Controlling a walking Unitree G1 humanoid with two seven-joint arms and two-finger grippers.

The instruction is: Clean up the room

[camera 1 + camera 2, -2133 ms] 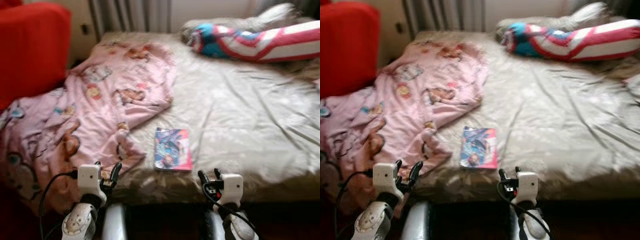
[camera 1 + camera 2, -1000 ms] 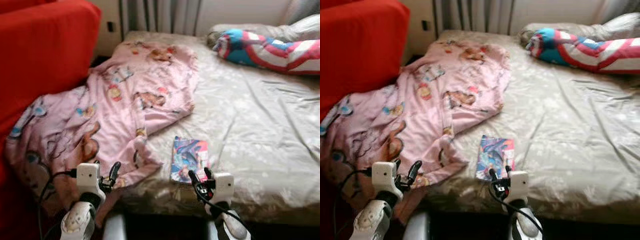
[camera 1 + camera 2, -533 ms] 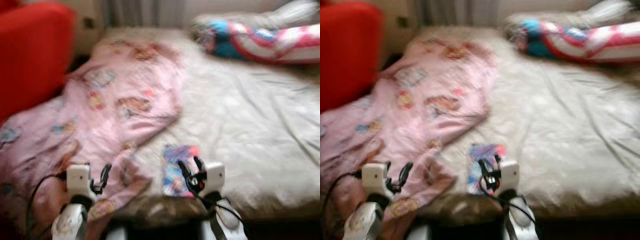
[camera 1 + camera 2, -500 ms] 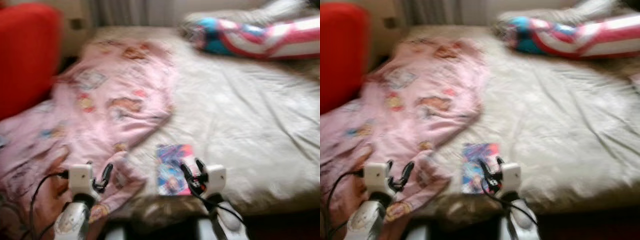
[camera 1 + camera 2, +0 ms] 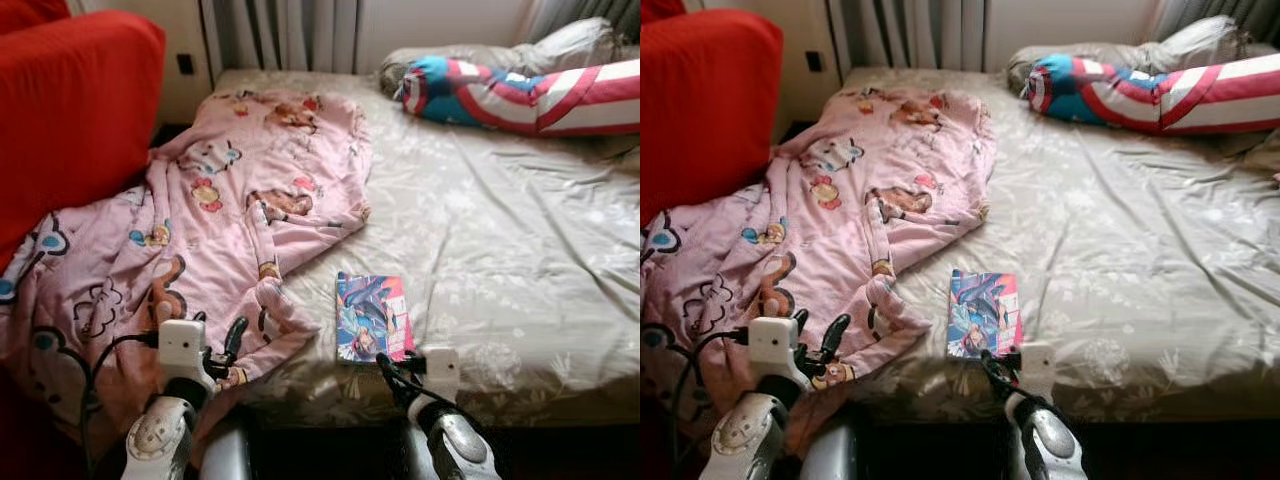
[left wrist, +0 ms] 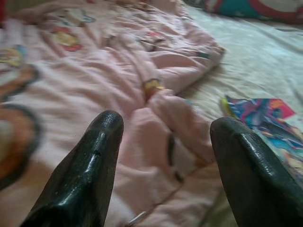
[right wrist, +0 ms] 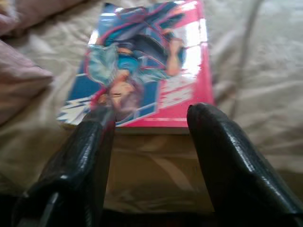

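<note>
- A comic book [image 5: 371, 317] with a pink and blue cartoon cover lies flat near the front edge of the bed [image 5: 520, 260]; its lettering is too blurred to read.
- The right gripper [image 7: 151, 137], fingers spread, sits just before the book's near edge.
- The left gripper [image 6: 165, 156], fingers also spread, hovers over a pink cartoon-print blanket [image 5: 220, 220].
- A red, white and blue bolster [image 5: 520, 92] lies at the bed's head; a red sofa [image 5: 70, 110] stands to the left.

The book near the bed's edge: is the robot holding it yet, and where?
No. The right gripper is open just short of the book, its fingers apart at the near edge. The left gripper is open above the pink blanket, holding nothing.
</note>
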